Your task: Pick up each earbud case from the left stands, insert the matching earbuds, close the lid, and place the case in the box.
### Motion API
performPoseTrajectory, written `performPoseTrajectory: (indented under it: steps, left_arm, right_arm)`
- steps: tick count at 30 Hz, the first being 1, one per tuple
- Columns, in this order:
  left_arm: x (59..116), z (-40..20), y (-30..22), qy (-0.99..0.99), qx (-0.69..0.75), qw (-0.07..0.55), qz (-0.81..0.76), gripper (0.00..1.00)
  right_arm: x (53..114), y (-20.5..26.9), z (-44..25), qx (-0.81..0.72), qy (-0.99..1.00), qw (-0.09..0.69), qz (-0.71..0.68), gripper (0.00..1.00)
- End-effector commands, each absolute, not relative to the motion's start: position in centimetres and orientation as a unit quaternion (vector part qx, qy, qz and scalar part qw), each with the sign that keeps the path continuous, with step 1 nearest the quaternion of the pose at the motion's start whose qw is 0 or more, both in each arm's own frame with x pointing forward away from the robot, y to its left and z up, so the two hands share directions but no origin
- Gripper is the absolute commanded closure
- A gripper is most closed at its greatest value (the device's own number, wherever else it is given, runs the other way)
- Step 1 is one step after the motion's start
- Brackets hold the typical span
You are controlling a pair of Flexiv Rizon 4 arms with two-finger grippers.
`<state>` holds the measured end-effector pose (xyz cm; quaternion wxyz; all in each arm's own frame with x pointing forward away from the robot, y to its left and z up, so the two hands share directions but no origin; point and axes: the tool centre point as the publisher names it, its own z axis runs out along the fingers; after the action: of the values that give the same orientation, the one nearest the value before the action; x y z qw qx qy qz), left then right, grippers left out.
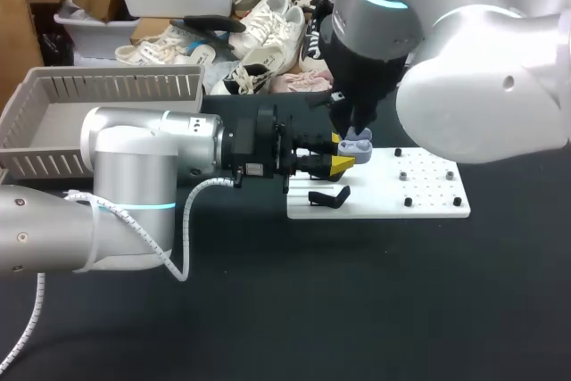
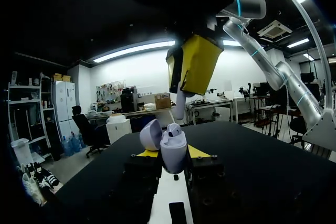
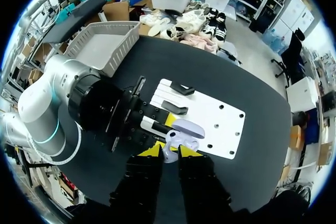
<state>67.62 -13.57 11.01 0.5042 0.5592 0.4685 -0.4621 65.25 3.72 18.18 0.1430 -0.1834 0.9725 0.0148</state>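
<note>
The open earbud case (image 2: 173,146) is clamped between the fingers of the left hand (image 2: 172,156), while an earbud (image 2: 180,106) is gripped by the right hand (image 3: 170,153) just above it.

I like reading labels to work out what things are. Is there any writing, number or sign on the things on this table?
None that can be read: the open earbud case, the white stand board and the grey box show no words, numbers or signs that I can make out.

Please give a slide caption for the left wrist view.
Left gripper grips the open earbud case; right gripper holds an earbud above it.
</note>
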Motion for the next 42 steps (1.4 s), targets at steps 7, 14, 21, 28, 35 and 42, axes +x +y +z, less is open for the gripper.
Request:
performPoseTrajectory:
  steps: [7, 14, 21, 28, 35, 42]
  left_arm:
    - [67.6, 11.0, -13.6, 0.469, 0.558, 0.506, -0.461, 1.0]
    - [67.6, 11.0, -13.6, 0.469, 0.558, 0.506, -0.461, 1.0]
    - [67.6, 11.0, -13.6, 0.469, 0.558, 0.506, -0.461, 1.0]
    - [67.6, 11.0, -13.6, 0.469, 0.558, 0.506, -0.461, 1.0]
    - [67.6, 11.0, -13.6, 0.469, 0.558, 0.506, -0.461, 1.0]
    - [67.6, 11.0, -13.6, 0.469, 0.558, 0.506, -0.461, 1.0]
  right_arm:
    - [65.6, 3.7, 17.5, -0.184, 0.973, 0.14, 0.015, 1.0]
    - [65.8, 3.8, 17.1, -0.186, 0.973, 0.136, 0.015, 1.0]
    - [66.0, 3.8, 16.8, -0.187, 0.973, 0.133, 0.016, 1.0]
    - [66.3, 3.7, 16.5, -0.183, 0.974, 0.131, 0.015, 1.0]
    - [66.6, 3.7, 16.4, -0.182, 0.974, 0.132, 0.014, 1.0]
    - [66.6, 3.7, 16.2, -0.182, 0.975, 0.128, 0.014, 1.0]
